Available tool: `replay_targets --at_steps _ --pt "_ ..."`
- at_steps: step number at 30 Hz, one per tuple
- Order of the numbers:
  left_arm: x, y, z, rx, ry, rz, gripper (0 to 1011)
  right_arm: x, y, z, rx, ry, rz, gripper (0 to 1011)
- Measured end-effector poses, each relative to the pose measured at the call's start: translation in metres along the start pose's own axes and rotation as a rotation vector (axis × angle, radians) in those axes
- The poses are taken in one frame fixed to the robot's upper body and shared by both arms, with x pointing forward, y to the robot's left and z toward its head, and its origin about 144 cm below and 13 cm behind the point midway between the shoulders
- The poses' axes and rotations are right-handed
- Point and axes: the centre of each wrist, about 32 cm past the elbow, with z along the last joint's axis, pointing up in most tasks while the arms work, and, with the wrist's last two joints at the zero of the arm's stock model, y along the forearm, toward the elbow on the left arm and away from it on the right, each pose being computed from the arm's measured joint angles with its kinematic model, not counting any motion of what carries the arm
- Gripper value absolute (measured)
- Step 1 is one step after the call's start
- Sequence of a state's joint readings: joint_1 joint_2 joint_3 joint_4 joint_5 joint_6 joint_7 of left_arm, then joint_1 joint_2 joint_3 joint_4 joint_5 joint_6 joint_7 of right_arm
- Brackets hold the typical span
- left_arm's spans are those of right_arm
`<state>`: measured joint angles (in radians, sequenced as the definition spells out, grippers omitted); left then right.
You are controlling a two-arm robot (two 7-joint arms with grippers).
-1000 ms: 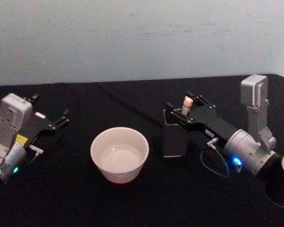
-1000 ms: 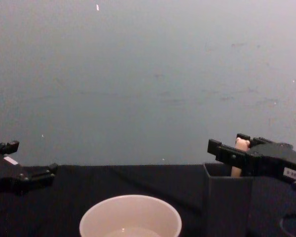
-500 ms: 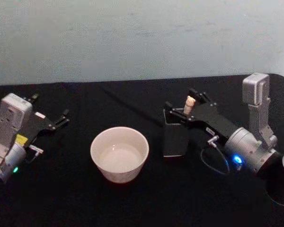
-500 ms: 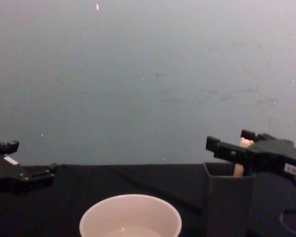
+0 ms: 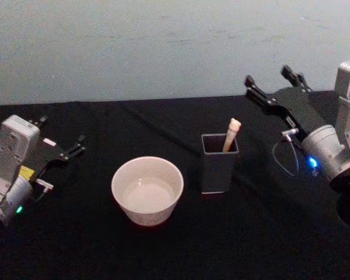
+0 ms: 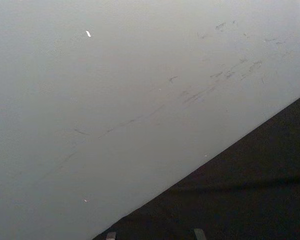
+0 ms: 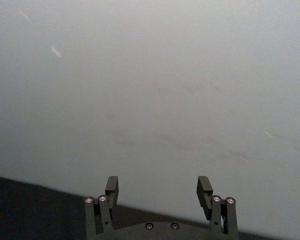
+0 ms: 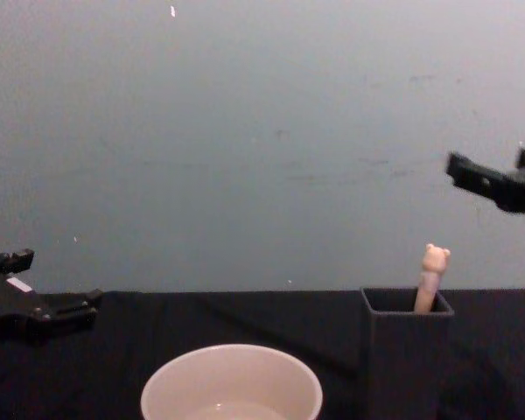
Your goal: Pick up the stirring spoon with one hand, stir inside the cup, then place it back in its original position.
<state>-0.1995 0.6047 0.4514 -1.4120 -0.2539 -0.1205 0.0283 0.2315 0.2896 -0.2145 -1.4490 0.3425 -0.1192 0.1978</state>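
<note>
The right gripper [image 5: 272,85] hangs in the air with its two fingers spread wide and nothing between them; the right wrist view shows both fingers apart against the bare wall [image 7: 150,75]. Below it and toward the robot's left stands the holder [image 5: 219,163] on the black table [image 5: 163,251], well apart from the gripper. The spoon [image 5: 230,134] stands inside the holder, leaning toward its right back corner, with only the beige handle and the small animal head [image 8: 436,258] showing above the rim. The cup [image 5: 147,189] sits just beside the holder, further from the right gripper. The left gripper [image 5: 61,153] rests low near the table's left edge, well apart from the cup, fingers parted and empty.
</note>
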Motion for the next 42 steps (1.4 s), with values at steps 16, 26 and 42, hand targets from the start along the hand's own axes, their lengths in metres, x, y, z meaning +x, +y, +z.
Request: replay_targets --at_steps 16,26,42 --pt "0.000 0.000 0.000 0.000 0.000 0.000 1001 0.003 -0.019 -0.058 -0.290 -0.085 -0.054 1002" --pt "0.000 0.000 0.000 0.000 0.000 0.000 1001 0.001 -0.019 -0.063 -0.311 -0.093 -0.046 1002" --pt "0.000 0.000 0.000 0.000 0.000 0.000 1001 0.002 -0.019 -0.061 -0.304 -0.090 -0.047 1002"
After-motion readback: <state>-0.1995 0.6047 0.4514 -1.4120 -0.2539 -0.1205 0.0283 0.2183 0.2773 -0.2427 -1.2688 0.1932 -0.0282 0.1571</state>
